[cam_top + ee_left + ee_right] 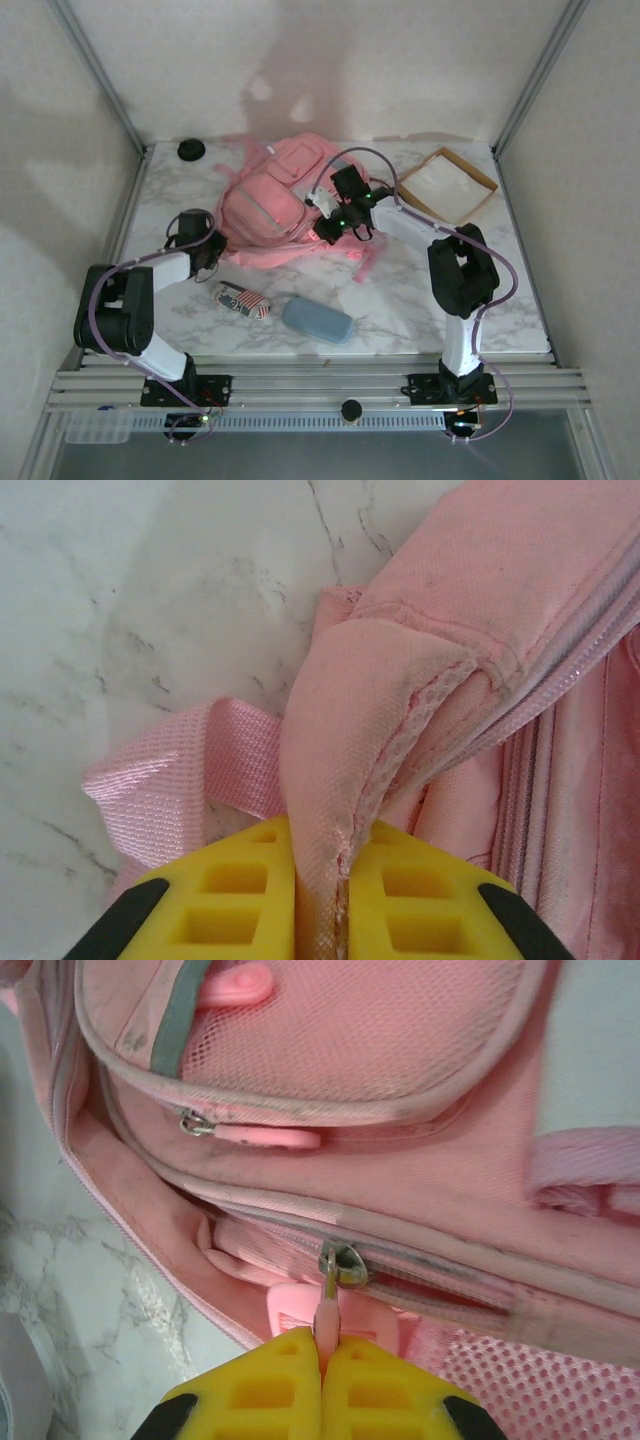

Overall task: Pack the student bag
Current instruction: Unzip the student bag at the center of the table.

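My right jaws pinch the pink zip pull (326,1312), its track running crosswise ahead; left jaws clamp an edge of the large pink fabric backpack (262,205).

Holds the left arm (160,268) low, elbow folded back near its base and forearm running forward and to the right, with the jaws pinched shut on a fold of the student bag (340,760) between the yellow pads (230,905). Carries the right arm (410,225) upright from its base to a high black elbow, forearm angled forward and left, wrist tipped downward. Clamps that arm's jaws fully together on the zip pull (327,1305), pads meeting edge to edge.
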